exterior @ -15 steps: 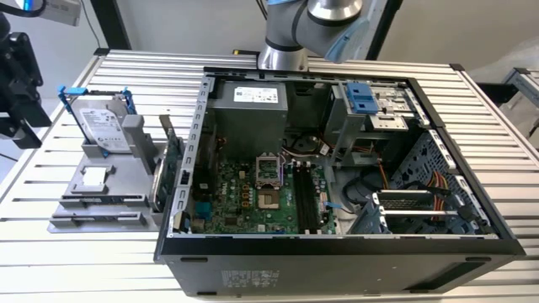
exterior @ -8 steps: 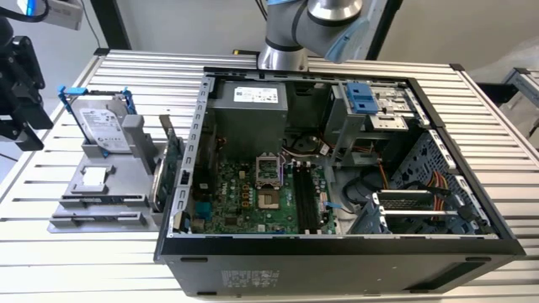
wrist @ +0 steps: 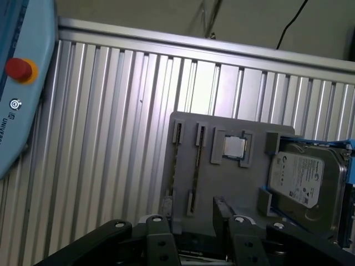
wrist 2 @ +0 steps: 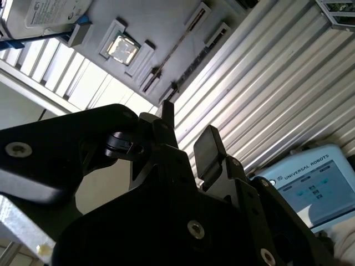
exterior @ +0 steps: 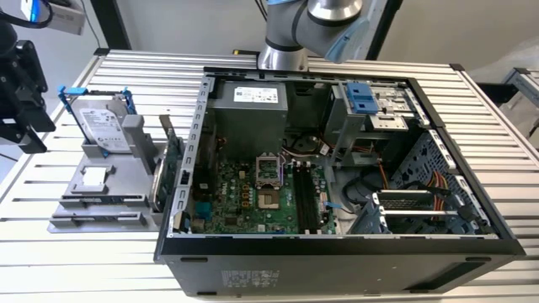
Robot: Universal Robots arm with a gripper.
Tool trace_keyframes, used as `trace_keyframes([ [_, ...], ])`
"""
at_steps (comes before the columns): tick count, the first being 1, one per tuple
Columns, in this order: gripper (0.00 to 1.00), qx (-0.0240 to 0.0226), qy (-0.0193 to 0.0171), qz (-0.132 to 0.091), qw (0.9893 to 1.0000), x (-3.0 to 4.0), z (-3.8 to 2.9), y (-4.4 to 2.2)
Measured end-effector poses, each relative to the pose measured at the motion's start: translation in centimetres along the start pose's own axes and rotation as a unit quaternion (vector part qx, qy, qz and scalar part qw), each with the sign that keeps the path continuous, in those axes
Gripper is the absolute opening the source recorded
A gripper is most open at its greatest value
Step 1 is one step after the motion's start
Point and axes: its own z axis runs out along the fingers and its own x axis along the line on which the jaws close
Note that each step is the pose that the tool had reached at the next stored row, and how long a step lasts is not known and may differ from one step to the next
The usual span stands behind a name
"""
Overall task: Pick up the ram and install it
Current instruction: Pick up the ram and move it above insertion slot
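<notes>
Fingers [wrist 2: 208,145] apart and empty, gripper [wrist 2: 187,124] hanging over the grey parts holder [wrist: 244,188]; ram [wrist: 195,166] not yet picked.
Ram stands on edge in a narrow holder slot beside the CPU [wrist: 234,147] and hard drive [wrist: 302,177], likely so its long edge stays free for a pinch. Holder lies on the slatted table [exterior: 76,265], at the exterior view's left of the open PC case [exterior: 337,249], which lies on its side so the motherboard's memory slots [exterior: 305,199] face up. Ram's chips can't be made out; whether those slots are empty is hard to tell.
</notes>
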Motion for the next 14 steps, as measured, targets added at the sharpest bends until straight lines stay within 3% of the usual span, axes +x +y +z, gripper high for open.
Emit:
trace_keyframes([
  [14,1.0,0.0,0.0,0.0,1.0,0.01,0.39,-0.02],
])
